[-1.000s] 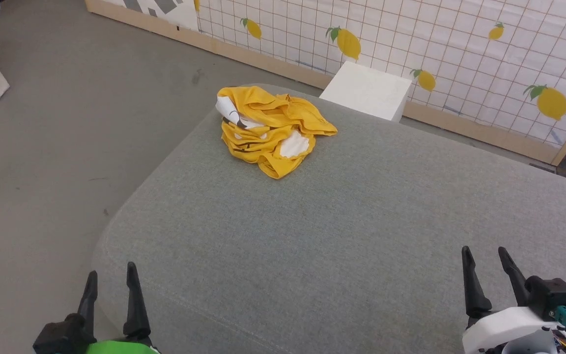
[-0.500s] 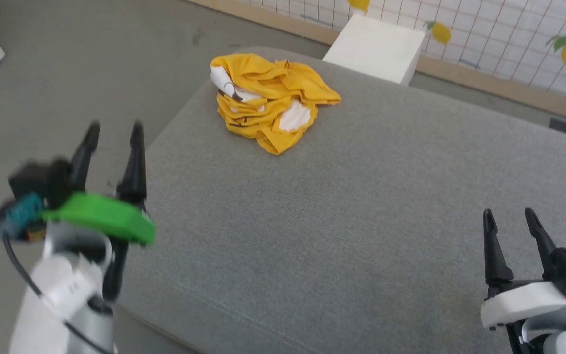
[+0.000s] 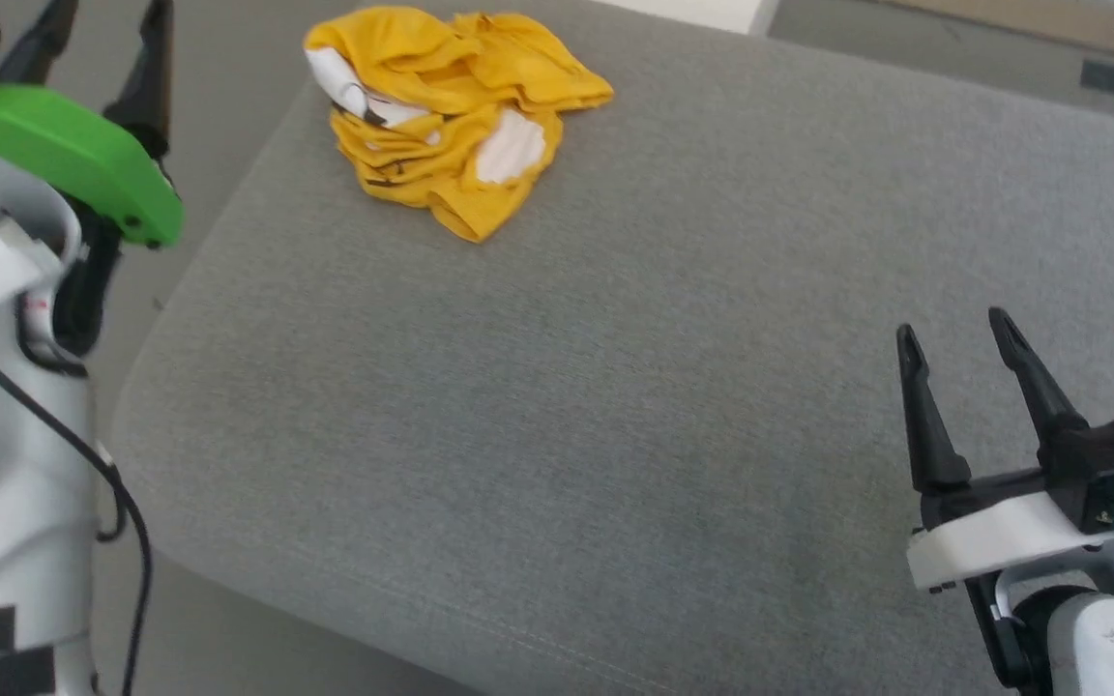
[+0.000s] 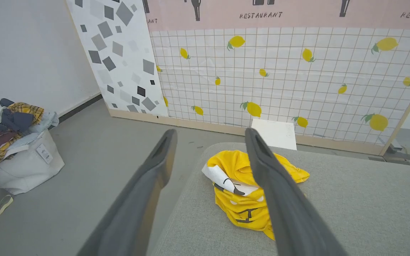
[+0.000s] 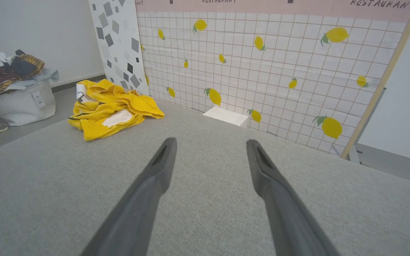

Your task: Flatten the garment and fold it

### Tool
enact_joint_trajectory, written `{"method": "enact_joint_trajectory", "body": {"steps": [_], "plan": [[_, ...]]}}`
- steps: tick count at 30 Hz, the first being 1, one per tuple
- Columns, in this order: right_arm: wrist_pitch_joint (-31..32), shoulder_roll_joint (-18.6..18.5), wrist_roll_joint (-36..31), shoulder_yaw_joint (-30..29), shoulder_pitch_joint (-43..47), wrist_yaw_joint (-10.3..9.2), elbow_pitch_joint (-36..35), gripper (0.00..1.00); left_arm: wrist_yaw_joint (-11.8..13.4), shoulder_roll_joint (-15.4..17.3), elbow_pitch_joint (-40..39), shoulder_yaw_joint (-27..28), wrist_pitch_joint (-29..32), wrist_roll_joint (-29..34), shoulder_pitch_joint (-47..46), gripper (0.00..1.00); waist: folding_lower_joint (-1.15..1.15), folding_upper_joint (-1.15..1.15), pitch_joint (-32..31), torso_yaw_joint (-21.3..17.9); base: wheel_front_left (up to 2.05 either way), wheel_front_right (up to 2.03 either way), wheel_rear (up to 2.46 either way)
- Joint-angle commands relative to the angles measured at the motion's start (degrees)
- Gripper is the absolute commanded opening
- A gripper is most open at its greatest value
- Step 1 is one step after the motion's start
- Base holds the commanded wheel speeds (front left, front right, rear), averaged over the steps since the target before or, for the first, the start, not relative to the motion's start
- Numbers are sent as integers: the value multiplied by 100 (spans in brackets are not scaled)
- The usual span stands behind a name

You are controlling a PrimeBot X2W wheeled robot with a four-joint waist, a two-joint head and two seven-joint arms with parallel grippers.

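**Crumpled yellow T-shirt on a grey bench, both grippers open and empty**

From the head camera, a yellow short-sleeved cotton T-shirt (image 3: 441,106) lies bunched in a heap at about 11 o'clock on a wide grey fabric-covered bench (image 3: 567,387), near its far left corner. White patches and thin black lines of its print show among the folds.

The left gripper (image 3: 102,19), on a white arm with a green collar, hangs at 10 o'clock over the grey floor beside the bench. Its jaws stand wide apart and hold nothing. In its wrist view the gripper (image 4: 210,132) points toward the shirt (image 4: 242,208), which lies ahead and below at 5 o'clock.

The right gripper (image 3: 952,326) is at 4 o'clock above the bench, jaws likewise spread and empty, well apart from the shirt. In its wrist view (image 5: 211,141) the shirt (image 5: 109,106) lies at 10 o'clock.

A white fabric bag heaped with clothes (image 5: 20,103) stands on the floor beyond.
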Motion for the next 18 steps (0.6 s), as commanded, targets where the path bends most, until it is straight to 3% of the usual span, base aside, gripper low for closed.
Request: {"method": "enact_joint_trajectory", "body": {"steps": [1, 18], "plan": [[57, 1, -68, 61, -112, -10, -121, 100, -24, 59, 151, 40, 72, -129, -234, 100, 0, 0, 495, -409, 0, 0, 0], [429, 1, -396, 294, -284, -10, -979, 100, -84, 652, 1091, -355, 1415, -771, -1352, 100, 0, 0, 1605, -1127, 0, 0, 0]]}}
